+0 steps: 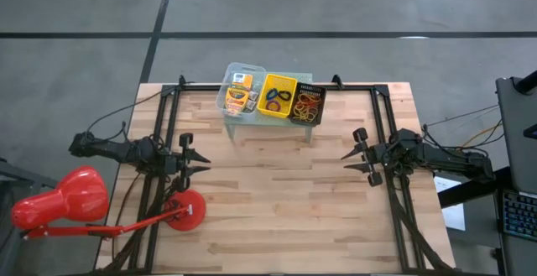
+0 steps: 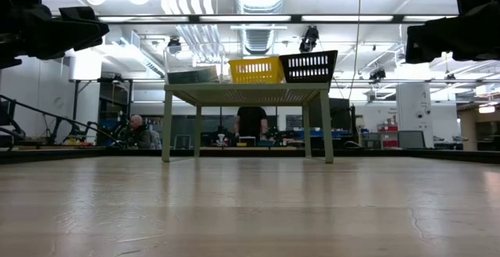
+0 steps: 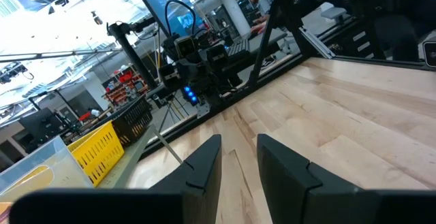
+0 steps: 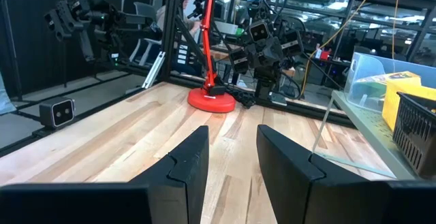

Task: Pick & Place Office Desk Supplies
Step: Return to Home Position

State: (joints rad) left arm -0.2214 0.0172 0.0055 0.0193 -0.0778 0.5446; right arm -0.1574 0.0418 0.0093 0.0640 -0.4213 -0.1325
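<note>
- Desk supplies (image 1: 278, 100) — small boxes, rings, rubber bands — lie in a clear bin (image 1: 228, 100), a yellow bin (image 1: 279, 82) and a black bin (image 1: 319, 89), side by side on the green stand (image 2: 246, 93) at the table's (image 1: 277, 200) far edge.
- Left gripper (image 1: 201, 164) — over the table's left side, fingers apart.
- Right gripper (image 1: 348, 162) at the right side, fingers apart.

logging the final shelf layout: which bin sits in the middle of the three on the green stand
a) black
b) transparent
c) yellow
c, the yellow bin stands between the transparent bin and the black bin on the stand.
</note>
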